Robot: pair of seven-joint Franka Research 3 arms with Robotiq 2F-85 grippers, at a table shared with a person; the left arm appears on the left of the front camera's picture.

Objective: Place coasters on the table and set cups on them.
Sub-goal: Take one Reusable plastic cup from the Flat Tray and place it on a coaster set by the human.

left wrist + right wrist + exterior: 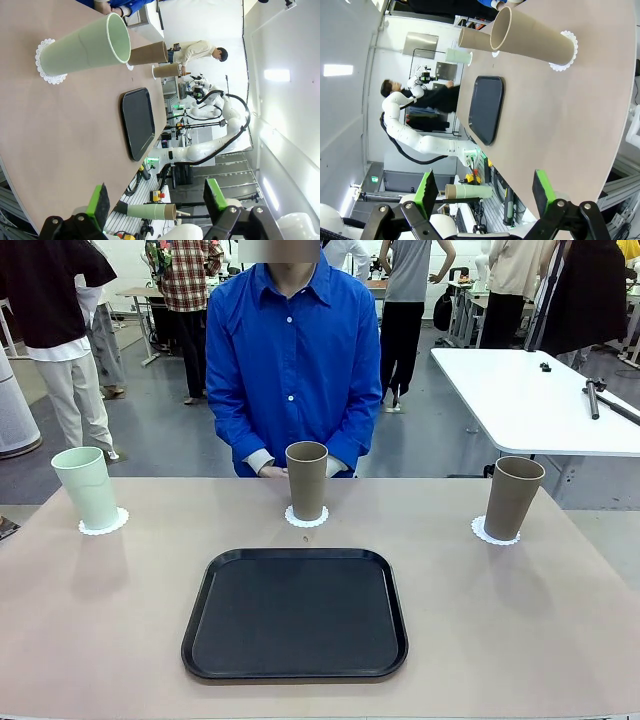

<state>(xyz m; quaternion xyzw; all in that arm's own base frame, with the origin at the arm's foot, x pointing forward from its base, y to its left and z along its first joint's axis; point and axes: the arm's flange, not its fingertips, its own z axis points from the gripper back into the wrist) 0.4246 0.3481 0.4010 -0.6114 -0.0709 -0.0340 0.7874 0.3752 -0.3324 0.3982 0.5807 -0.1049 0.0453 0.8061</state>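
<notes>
Three cups stand upright, each on its coaster: the mint cup (pixel 86 487) far left, a brown cup (pixel 306 480) in the middle, another brown cup (pixel 512 497) at right — the task looks finished. The tray (pixel 295 614) lies empty; the table (pixel 90 630) around it is open. Left gripper (pixel 156 206) and right gripper (pixel 485 194) — both released, holding nothing, back by the near edge.

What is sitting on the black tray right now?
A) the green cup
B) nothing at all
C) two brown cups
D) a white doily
B: the black tray lies bare, while the mint green cup and both tan-brown cups each stand on a coaster on the table beyond it.
</notes>
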